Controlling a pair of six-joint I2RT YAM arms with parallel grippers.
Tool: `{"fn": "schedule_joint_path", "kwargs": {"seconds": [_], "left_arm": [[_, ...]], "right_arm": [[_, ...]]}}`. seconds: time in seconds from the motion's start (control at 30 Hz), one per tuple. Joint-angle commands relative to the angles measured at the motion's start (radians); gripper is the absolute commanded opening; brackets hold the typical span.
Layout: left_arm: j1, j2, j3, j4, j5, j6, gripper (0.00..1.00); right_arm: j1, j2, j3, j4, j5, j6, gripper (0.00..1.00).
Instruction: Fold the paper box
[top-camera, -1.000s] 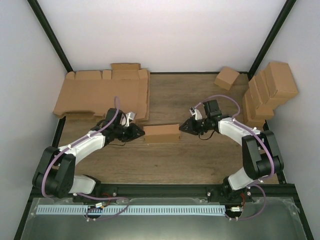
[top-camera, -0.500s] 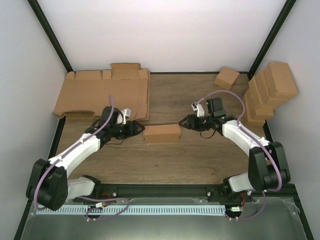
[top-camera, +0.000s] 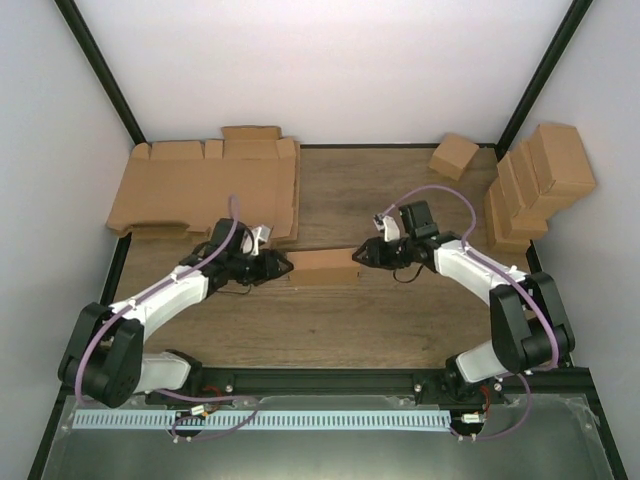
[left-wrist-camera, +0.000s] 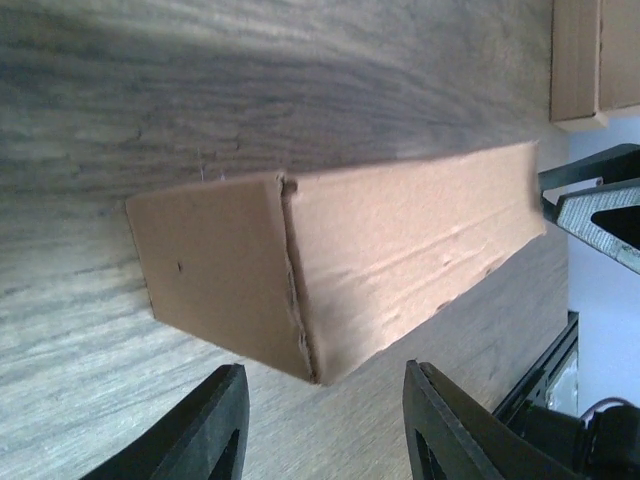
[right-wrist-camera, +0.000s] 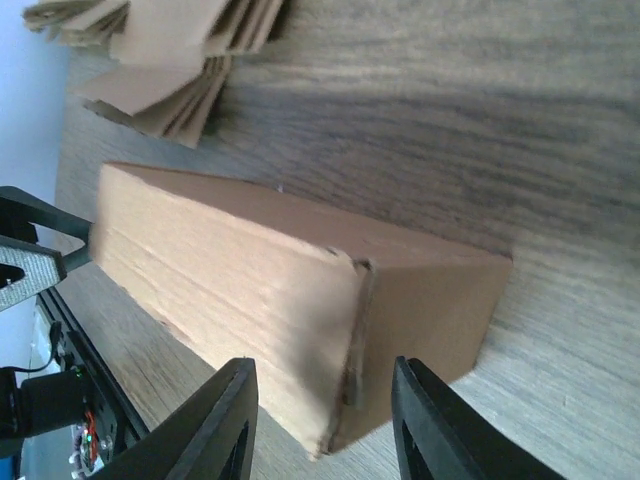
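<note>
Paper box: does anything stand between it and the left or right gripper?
Nothing visible does. The left gripper and the right gripper each face one end of the paper box, open and close to it.

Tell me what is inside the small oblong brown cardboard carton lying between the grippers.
Nothing inside shows. The small oblong brown cardboard carton is closed; each wrist view shows a shut end flap, so the interior is covered.

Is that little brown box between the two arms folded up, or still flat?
Folded up. The box is a closed oblong carton, and each wrist view shows one of its ends shut.
</note>
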Motion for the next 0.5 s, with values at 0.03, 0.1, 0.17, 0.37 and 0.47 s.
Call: {"fn": "schedule_joint_path", "kwargs": {"seconds": [0.03, 0.1, 0.17, 0.37, 0.47], "left_arm": [[-0.045, 0.028, -0.044, 0.025, 0.026, -0.018, 0.41], [-0.076, 0.026, -0.053, 0.025, 0.015, -0.034, 0.40], [-0.103, 0.014, -0.069, 0.024, 0.003, -0.053, 0.39], [-0.167, -0.130, -0.169, -0.015, -0.035, -0.145, 0.37], [-0.175, -0.260, -0.233, -0.036, -0.040, -0.208, 0.58]], "right_arm": [[0.025, -0.026, -0.089, 0.014, 0.026, 0.027, 0.38], [0.038, -0.055, -0.125, 0.022, 0.031, 0.047, 0.38], [0.049, -0.090, -0.161, 0.019, 0.039, 0.064, 0.36], [0.061, -0.301, -0.316, -0.046, 0.043, 0.123, 0.38], [0.062, -0.406, -0.346, -0.055, 0.014, 0.168, 0.42]]}}
